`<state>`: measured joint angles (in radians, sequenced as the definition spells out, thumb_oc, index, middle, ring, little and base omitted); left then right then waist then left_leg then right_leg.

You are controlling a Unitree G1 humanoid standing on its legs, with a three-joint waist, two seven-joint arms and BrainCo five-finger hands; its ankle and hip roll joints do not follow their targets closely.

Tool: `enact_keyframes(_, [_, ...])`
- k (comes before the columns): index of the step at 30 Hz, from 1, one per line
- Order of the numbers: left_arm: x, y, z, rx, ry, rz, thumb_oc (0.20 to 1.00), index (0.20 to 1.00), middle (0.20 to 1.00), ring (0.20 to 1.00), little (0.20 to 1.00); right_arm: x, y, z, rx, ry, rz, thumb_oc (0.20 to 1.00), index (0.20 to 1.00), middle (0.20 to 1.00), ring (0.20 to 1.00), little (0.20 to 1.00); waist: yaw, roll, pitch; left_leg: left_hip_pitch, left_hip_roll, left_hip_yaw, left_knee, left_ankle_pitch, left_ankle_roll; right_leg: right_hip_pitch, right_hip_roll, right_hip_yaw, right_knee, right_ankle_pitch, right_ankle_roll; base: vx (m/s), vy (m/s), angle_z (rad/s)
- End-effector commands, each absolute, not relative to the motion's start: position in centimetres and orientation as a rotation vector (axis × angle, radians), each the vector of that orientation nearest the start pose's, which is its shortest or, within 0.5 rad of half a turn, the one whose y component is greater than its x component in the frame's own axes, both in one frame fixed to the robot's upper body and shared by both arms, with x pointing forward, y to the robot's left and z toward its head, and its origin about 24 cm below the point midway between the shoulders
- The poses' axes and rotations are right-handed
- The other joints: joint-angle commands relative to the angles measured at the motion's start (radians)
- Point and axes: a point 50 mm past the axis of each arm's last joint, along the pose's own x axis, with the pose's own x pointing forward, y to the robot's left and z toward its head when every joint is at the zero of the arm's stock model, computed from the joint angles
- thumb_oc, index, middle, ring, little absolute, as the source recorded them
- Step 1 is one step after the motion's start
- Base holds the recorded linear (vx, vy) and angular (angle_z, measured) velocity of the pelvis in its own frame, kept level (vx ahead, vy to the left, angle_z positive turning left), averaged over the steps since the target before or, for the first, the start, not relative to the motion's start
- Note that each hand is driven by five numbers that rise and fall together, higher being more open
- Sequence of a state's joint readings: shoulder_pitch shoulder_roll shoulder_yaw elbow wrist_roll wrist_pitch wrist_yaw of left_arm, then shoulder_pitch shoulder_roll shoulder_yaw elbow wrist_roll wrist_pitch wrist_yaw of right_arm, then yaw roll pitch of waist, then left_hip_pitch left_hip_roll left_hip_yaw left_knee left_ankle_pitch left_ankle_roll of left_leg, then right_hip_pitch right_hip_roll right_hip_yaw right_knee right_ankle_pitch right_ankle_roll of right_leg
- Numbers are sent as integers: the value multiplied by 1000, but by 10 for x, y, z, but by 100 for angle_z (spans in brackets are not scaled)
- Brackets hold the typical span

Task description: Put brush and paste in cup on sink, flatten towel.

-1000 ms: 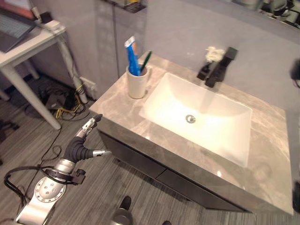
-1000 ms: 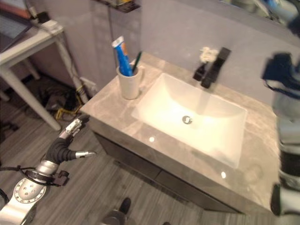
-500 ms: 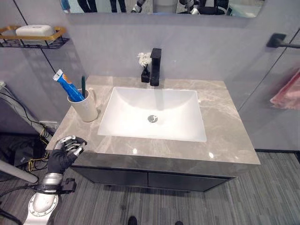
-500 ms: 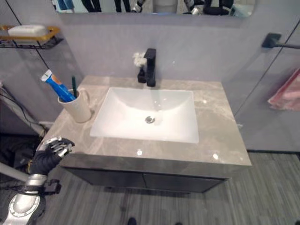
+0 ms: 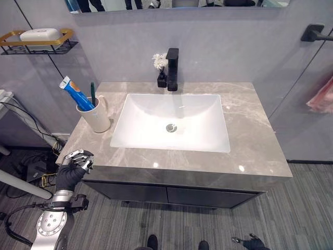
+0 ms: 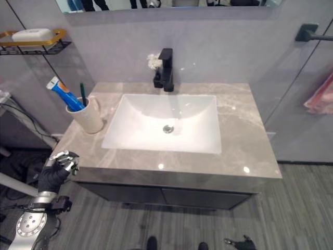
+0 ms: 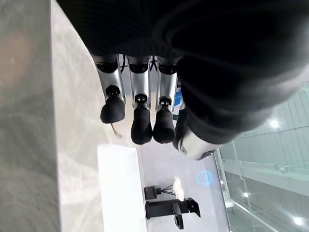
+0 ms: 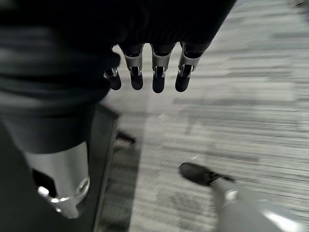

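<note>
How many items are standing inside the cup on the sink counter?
2: a blue toothpaste tube leaning toward the wall shelf, and a dark green toothbrush upright beside it, both in the cup. Anything deeper inside is hidden.

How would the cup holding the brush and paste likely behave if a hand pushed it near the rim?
The cup probably tips rather than slides: it is tall, and the toothpaste tube leans far out. It looks ceramic, so probably breakable. The polished stone counter may let it skid.
</note>
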<state>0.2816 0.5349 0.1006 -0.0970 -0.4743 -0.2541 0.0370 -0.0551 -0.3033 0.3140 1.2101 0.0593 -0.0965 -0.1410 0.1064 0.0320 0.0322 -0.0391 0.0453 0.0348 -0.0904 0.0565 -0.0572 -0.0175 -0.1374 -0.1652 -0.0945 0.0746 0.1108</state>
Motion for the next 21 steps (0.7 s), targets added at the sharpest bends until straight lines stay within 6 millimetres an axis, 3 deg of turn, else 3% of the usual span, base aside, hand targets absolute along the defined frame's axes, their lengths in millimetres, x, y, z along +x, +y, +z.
enact_keyframes(1, [214, 280, 97, 88, -260, 168, 200, 200, 200, 200, 200, 131, -254, -142, -536, 1020, -33, 1000, 1000, 1000, 1000, 1000, -7, -66, 17, -2, -15, -14, 3, -42, 6, 9, -52, -23, 7, 34, 33, 38, 6, 21])
enact_keyframes(11, [229, 284, 98, 68, -255, 206, 200, 200, 200, 200, 200, 106, -263, -149, -582, 1135, -46, 1000, 1000, 1000, 1000, 1000, -19, -70, 14, -2, -25, -18, 3, -49, 10, 19, -65, -42, 7, 33, 40, 24, 15, 6])
enact_keyframes(21, [247, 294, 102, 42, -253, 272, 200, 200, 200, 200, 200, 108, -261, -149, -597, 1133, -18, 1000, 1000, 1000, 1000, 1000, -43, -64, 34, -47, -36, -8, 3, -43, 11, -29, -76, -36, 7, 46, 46, 11, 30, -1])
